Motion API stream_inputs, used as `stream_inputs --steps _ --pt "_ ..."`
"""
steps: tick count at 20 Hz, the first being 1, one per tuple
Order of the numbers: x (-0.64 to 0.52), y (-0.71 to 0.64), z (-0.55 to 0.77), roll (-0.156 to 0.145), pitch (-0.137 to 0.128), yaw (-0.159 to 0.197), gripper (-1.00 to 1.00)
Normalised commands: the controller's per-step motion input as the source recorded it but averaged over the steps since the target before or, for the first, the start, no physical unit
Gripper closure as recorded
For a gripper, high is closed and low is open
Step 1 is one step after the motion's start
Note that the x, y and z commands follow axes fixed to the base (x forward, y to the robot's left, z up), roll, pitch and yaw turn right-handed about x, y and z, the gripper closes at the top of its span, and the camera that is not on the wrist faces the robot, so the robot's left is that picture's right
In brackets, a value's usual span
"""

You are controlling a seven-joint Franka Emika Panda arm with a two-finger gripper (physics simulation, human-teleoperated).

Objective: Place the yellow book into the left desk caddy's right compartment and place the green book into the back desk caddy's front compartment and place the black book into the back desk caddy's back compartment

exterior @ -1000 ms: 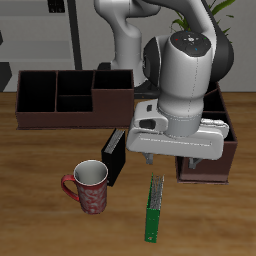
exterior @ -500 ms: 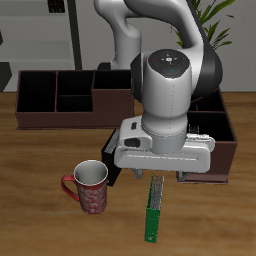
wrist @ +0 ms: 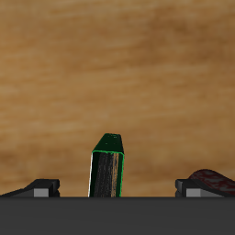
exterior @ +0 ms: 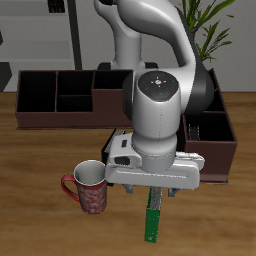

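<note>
**A:** Start with the big things. What has changed on the bench (exterior: 30, 200)?

**B:** The arm has swung forward and down over the last second. Its white body now hides most of the black book (exterior: 118, 150), which showed clearly a moment ago, and the gripper (exterior: 152, 193) sits directly above the green book (exterior: 152, 222) near the front edge.

**A:** So the green book is the one being picked?

**B:** That is my reading. It stands on edge on the wood, and in the wrist view the green book (wrist: 106, 168) lies midway between the two fingertips (wrist: 41, 186), which stand well apart and touch nothing. Nothing is gripped yet.

**A:** And where it must go?

**B:** The long dark caddy (exterior: 60, 95) runs along the back, and a second caddy (exterior: 220, 140) peeks out beside the arm. The front compartment of the back one is a fair carry away. A book is already filed in the caddy beside the arm as far as I can see; I cannot find the yellow book at all.

**A:** Smaller things?

**B:** A red patterned mug (exterior: 88, 187) stands just beside the gripper, close enough to clip on a careless descent.

**A:** Any writing?

**B:** None readable. The book's spine is blank at this size.
</note>
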Motion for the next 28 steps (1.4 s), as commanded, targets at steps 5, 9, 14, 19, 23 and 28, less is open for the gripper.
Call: stream_inputs --steps 5,9,14,19,23,28 --pt "-0.13 0.18 -0.22 -0.030 -0.095 0.023 -1.00" --pt "-0.08 0.10 -0.33 0.010 -0.037 -0.027 -1.00" --pt "0.02 -0.02 -0.28 0.014 0.021 -0.011 -1.00" --pt "0.04 -0.11 -0.24 -0.030 0.035 -0.010 -1.00" --pt "-0.04 -0.04 -0.42 0.000 0.092 -0.004 -1.00" --pt "-0.05 -0.02 -0.05 0.012 0.009 -0.020 1.00"
